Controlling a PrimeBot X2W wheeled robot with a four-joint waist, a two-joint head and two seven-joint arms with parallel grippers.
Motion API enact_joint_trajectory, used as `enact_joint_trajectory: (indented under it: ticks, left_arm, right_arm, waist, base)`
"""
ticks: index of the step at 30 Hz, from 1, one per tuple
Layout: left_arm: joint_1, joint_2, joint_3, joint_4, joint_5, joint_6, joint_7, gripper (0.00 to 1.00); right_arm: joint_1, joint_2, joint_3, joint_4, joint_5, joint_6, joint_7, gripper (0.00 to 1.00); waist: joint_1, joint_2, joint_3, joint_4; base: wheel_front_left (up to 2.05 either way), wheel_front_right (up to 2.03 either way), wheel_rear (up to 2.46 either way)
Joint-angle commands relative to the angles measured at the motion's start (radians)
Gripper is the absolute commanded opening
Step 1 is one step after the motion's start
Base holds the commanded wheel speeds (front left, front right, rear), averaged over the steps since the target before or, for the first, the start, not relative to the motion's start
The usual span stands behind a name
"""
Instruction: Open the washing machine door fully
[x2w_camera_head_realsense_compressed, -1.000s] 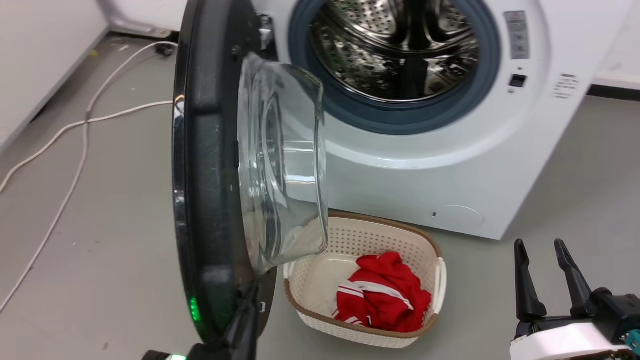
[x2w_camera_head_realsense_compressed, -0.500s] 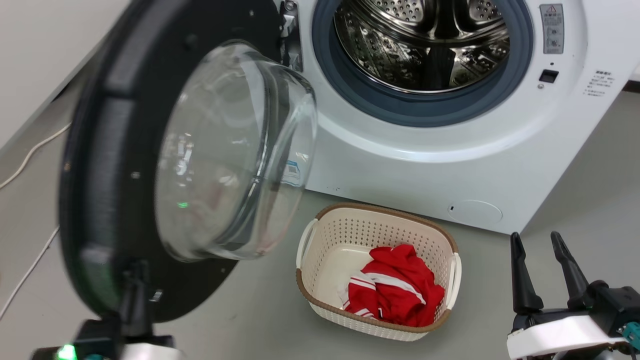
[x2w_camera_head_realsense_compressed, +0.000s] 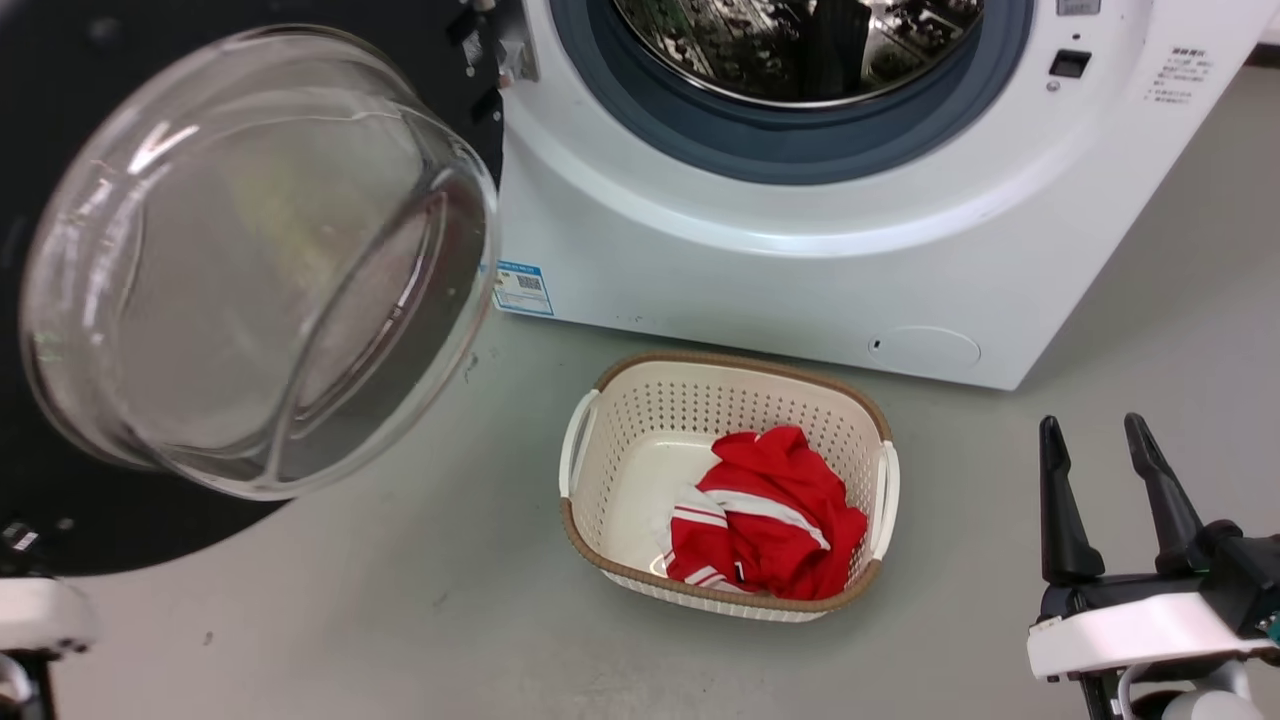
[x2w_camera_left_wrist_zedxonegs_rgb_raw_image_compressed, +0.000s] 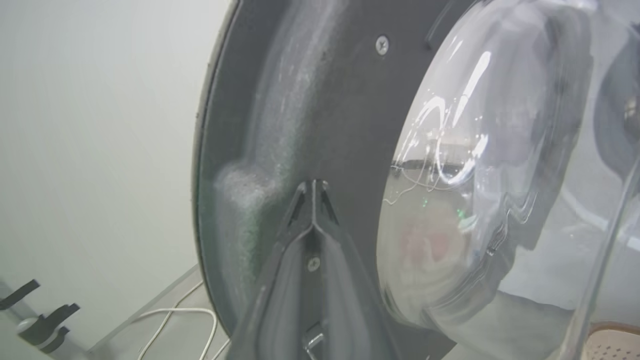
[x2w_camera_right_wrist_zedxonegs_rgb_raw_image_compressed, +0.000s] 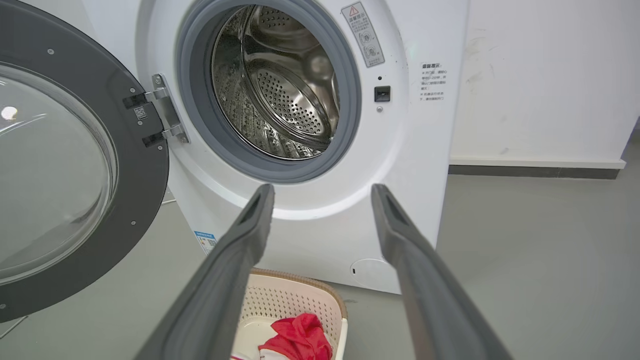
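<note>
Standing wide open at left of frame: door (x2w_camera_head_realsense_compressed: 250, 260), hinged to washing machine (x2w_camera_head_realsense_compressed: 760, 270); left gripper (x2w_camera_left_wrist_zedxonegs_rgb_raw_image_compressed: 313, 186) clenched, tips at its dark ring; right gripper (x2w_camera_head_realsense_compressed: 1090, 422) spread, empty, lower right.

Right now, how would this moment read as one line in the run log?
washing machine door: wide open | left tool: shut, against door's inner face | right tool: open, holding nothing

Bright, even light; glare streaks the washing machine door (x2w_camera_left_wrist_zedxonegs_rgb_raw_image_compressed: 400, 150), blurred close up.
</note>
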Motion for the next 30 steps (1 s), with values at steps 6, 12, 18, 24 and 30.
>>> enact_joint_trajectory:
  ticks: [6, 12, 18, 24, 30]
  left_arm:
    - [-0.09, 0.053, 0.08, 0.132, 0.014, -0.054, -0.003, 0.0]
    - [-0.168, 0.091, 0.121, 0.259, 0.044, -0.106, -0.003, 0.0]
    - [-0.188, 0.098, 0.177, 0.322, 0.085, -0.132, -0.003, 0.0]
    - [-0.115, 0.04, 0.22, 0.266, 0.125, -0.15, -0.003, 0.0]
    - [0.024, -0.119, 0.233, 0.083, 0.169, -0.162, -0.004, 0.0]
  right_arm:
    - [-0.034, 0.001, 0.0, -0.01, -0.012, 0.0, 0.005, 1.0]
    - [-0.052, 0.001, 0.0, -0.013, -0.018, 0.0, 0.005, 1.0]
    - [-0.045, 0.001, 0.0, 0.003, -0.012, 0.0, -0.003, 1.0]
    - [-0.026, 0.001, 0.004, 0.022, 0.003, 0.0, -0.014, 1.0]
    - [-0.001, 0.001, 0.008, 0.043, 0.015, 0.0, -0.023, 1.0]
  waist:
    - [-0.0001, 0.0, 0.038, -0.021]
    - [-0.0001, 0.0, 0.06, -0.035]
    - [-0.0001, 0.0, 0.043, -0.051]
    - [-0.0001, 0.0, -0.002, -0.065]
    - [-0.0001, 0.0, -0.06, -0.073]
  base:
    - [0.0, 0.0, 0.0]
    - [0.0, 0.0, 0.0]
    - [0.0, 0.0, 0.0]
    - [0.0, 0.0, 0.0]
    - [0.0, 0.0, 0.0]
